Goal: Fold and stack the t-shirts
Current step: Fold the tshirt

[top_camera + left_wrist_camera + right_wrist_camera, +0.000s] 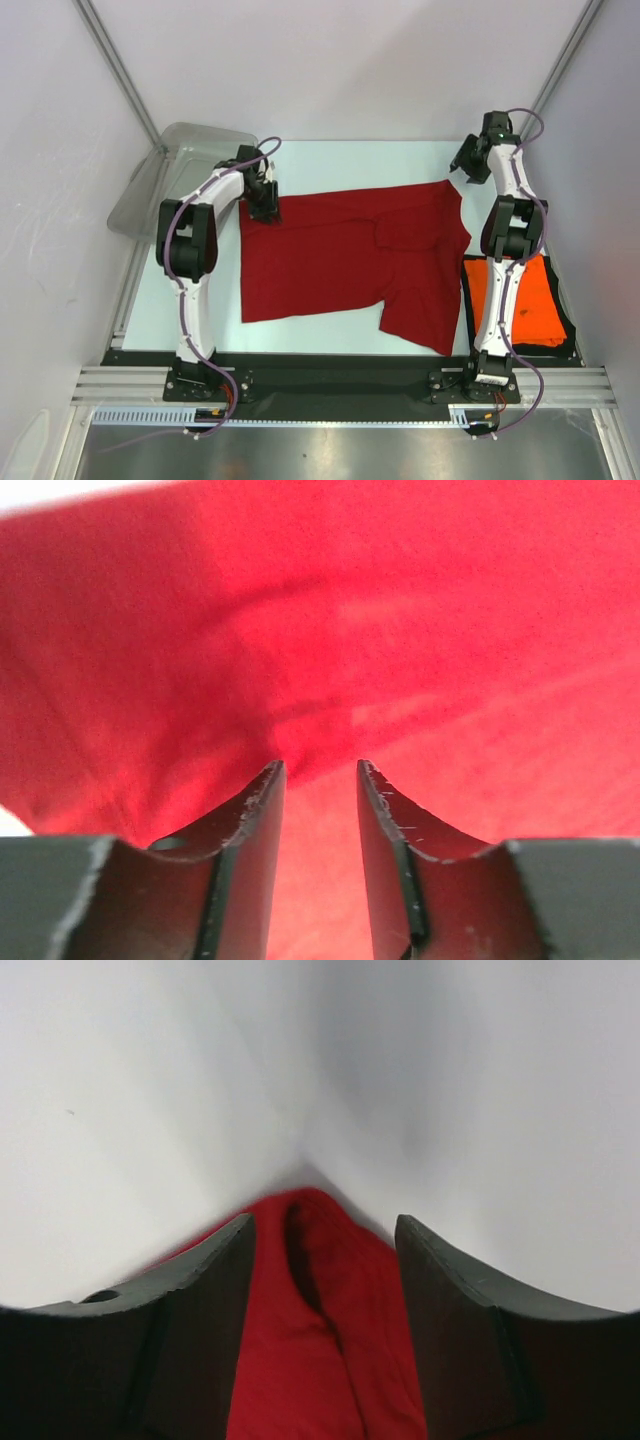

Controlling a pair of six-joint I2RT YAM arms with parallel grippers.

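Top view: red shirt (340, 255) spread flat mid-table. Orange shirt (540, 300) folded, near right. Left gripper (268, 205) at the red shirt's far left corner, right gripper (468, 165) at its far right corner.
Left wrist: fingers narrowly apart on puckered red cloth; hold unclear.
Right wrist: fingers wide apart over a red fold.

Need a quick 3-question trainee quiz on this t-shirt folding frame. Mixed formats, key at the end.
1. True or false: the orange t-shirt lies on the left side of the table.
2. Which shirt shows in both wrist views? A) the dark red t-shirt B) the orange t-shirt C) neither
3. Fill in: the grey tub sits at the table's far ____ corner.
Key: 1 false, it lies on the right side; 2 A; 3 left.
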